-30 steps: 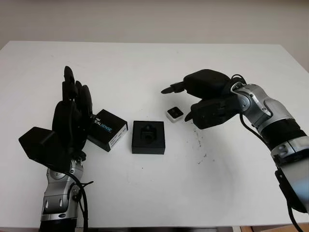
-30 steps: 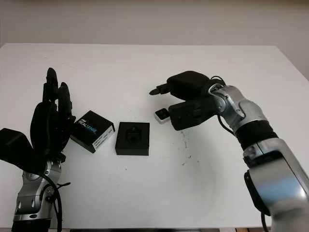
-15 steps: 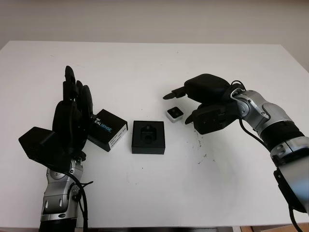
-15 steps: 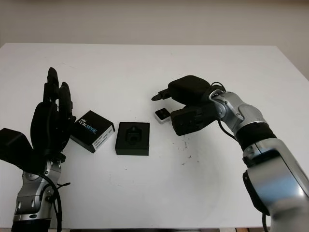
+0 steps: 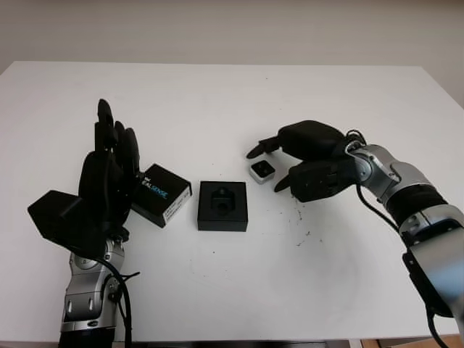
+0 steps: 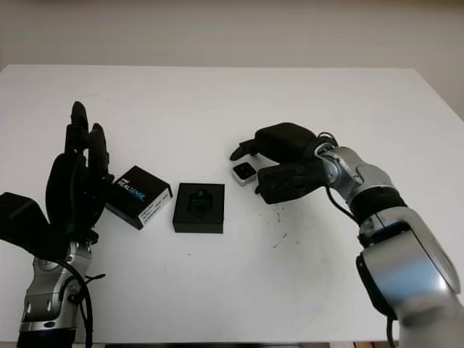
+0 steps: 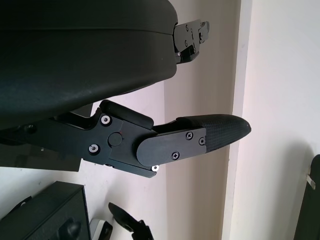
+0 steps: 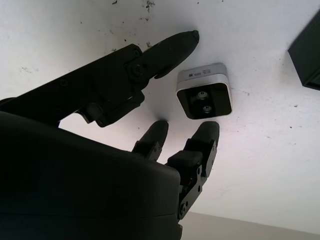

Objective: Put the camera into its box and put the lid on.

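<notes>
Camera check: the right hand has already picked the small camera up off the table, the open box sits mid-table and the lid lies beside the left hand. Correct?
Not quite. The camera is on the table; the right hand is open around it, as the right wrist view shows. The box and lid by the left hand are as stated.

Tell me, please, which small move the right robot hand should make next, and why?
Probably close its fingers on the camera. The right robot hand is open around it, fingers on either side but not touching, and the camera lies on the table beside the open box.
</notes>
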Controlling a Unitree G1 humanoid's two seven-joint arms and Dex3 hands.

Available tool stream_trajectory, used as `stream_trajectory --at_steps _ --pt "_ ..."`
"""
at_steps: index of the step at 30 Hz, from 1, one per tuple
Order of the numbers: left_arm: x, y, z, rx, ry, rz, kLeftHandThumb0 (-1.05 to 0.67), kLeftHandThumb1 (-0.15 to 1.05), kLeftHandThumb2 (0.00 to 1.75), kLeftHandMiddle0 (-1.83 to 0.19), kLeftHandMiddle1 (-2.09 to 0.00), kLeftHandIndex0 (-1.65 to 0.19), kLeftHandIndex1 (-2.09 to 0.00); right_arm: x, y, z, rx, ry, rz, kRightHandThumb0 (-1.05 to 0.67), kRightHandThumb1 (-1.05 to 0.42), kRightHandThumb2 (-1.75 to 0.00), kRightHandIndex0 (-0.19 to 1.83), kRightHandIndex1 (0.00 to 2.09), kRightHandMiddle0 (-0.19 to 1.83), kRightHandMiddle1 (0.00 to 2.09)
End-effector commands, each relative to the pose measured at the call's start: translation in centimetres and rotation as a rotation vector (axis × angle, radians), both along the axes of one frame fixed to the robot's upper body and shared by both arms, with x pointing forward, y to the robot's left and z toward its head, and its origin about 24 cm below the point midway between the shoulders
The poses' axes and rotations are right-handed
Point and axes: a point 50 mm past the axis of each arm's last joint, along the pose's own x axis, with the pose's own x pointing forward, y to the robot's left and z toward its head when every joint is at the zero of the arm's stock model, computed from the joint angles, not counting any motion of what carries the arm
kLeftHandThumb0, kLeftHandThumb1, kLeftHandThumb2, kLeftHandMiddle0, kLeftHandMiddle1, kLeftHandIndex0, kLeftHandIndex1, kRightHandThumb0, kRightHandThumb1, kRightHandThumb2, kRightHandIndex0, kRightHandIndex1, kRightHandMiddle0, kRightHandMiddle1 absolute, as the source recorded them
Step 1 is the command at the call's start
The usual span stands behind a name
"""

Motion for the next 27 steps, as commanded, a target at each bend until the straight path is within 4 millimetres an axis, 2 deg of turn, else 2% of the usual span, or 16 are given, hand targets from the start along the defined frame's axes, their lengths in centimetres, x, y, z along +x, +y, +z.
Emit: stream_trajectory --at_steps 1,2,5,11,15,20,25,27 --pt "-0.14 0.14 0.43 0.007 -0.018 0.005 -0.71 1.05 0.57 0.19 0.00 0.19 0.00 0.21 0.47 0.56 0.002 -0.017 0.013 -0.55 -0.80 -0.06 0.17 1.10 0.32 0.67" --pt "-0.14 0.13 0.44 0.000 -0.018 0.004 -0.71 1.05 0.56 0.19 0.00 0.19 0.00 0.21 0.50 0.49 0.004 -0.015 0.013 -0.55 -0.80 -0.06 0.13 1.22 0.31 0.70" --pt "-0.19 0.16 0.44 0.011 -0.018 -0.001 -0.71 1.05 0.56 0.19 0.00 0.19 0.00 0.22 0.57 0.19 0.007 0.003 0.006 -0.54 -0.81 -0.06 0.08 1.29 0.29 0.73" --pt "-0.22 0.18 0.49 0.010 -0.020 0.010 -0.72 1.05 0.56 0.19 0.00 0.19 0.00 0.21 0.67 0.01 0.000 0.006 0.006 -0.49 -0.84 -0.06 0.14 1.11 0.30 0.76" --pt "-0.19 0.20 0.47 0.003 -0.024 0.005 -0.71 1.05 0.55 0.19 0.00 0.19 0.00 0.07 0.71 -0.10 0.009 -0.020 0.023 -0.46 -0.83 -0.05 0.26 1.14 0.40 0.83" --pt "-0.23 0.18 0.48 0.008 -0.028 0.011 -0.71 1.05 0.55 0.19 0.00 0.19 0.00 0.00 0.75 -0.33 -0.018 -0.043 0.036 -0.43 -0.85 -0.06 0.24 1.36 0.43 0.94" --pt "-0.29 0.25 0.51 0.009 -0.031 0.014 -0.71 1.05 0.55 0.19 0.00 0.19 0.00 -0.08 0.74 -0.43 -0.036 -0.066 0.050 -0.40 -0.86 -0.06 0.14 1.72 0.44 1.01" --pt "-0.29 0.25 0.53 0.003 -0.030 0.016 -0.71 1.05 0.54 0.19 0.00 0.19 0.00 -0.04 0.72 -0.42 -0.050 -0.075 0.049 -0.39 -0.87 -0.06 0.13 1.70 0.43 1.05"
